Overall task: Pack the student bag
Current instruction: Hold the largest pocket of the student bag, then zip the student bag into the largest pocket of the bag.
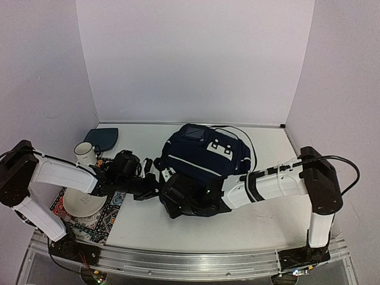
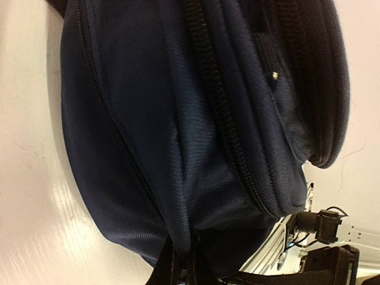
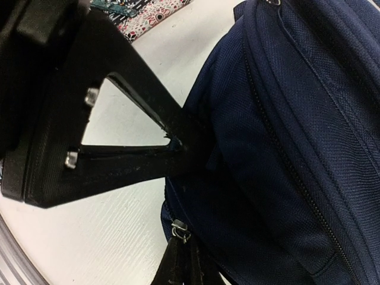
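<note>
L: left arm (image 1: 62,175) reaches right, left fingers (image 3: 136,101) pinched on student bag (image 1: 202,151) fabric | R: right arm (image 1: 273,183) reaches left, right fingers (image 3: 172,267) closed on its zip pull (image 3: 179,228), mostly cropped

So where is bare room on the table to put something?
Bare: the strip between the backpack and the right wall, and the near stretch between the right arm and the table edge. Crowded: the left, with mug, plate, mat.

Teal pouch (image 1: 102,138), white mug (image 1: 85,153), plate (image 1: 82,203) on patterned mat (image 1: 95,224), white table (image 1: 261,219).
</note>
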Controlling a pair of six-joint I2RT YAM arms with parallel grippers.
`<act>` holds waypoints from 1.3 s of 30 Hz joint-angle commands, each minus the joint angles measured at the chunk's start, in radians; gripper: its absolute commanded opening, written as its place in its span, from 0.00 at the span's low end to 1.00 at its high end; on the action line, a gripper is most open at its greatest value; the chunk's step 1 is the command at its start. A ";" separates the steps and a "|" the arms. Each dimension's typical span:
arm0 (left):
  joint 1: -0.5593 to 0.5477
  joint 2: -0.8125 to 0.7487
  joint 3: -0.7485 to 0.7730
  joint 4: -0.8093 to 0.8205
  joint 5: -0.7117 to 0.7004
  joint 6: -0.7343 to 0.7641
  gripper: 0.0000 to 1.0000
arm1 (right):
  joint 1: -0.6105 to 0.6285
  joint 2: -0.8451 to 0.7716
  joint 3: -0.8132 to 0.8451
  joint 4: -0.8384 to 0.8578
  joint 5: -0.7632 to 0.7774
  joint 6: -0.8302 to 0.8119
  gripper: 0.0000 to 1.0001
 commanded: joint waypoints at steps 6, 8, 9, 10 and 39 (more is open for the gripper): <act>0.048 -0.039 0.052 -0.084 -0.133 0.078 0.00 | 0.007 -0.232 -0.184 -0.211 0.078 -0.018 0.00; 0.080 -0.047 0.047 -0.100 -0.143 0.093 0.00 | 0.000 -0.293 -0.252 -0.252 0.097 -0.007 0.00; 0.099 -0.051 0.044 -0.109 -0.143 0.100 0.00 | -0.004 -0.328 -0.288 -0.271 0.109 -0.001 0.00; 0.116 -0.053 0.042 -0.116 -0.141 0.110 0.00 | -0.010 -0.360 -0.321 -0.285 0.120 0.006 0.00; 0.252 0.147 0.422 -0.348 -0.231 0.338 0.57 | -0.099 -0.215 -0.160 0.033 -0.162 -0.054 0.00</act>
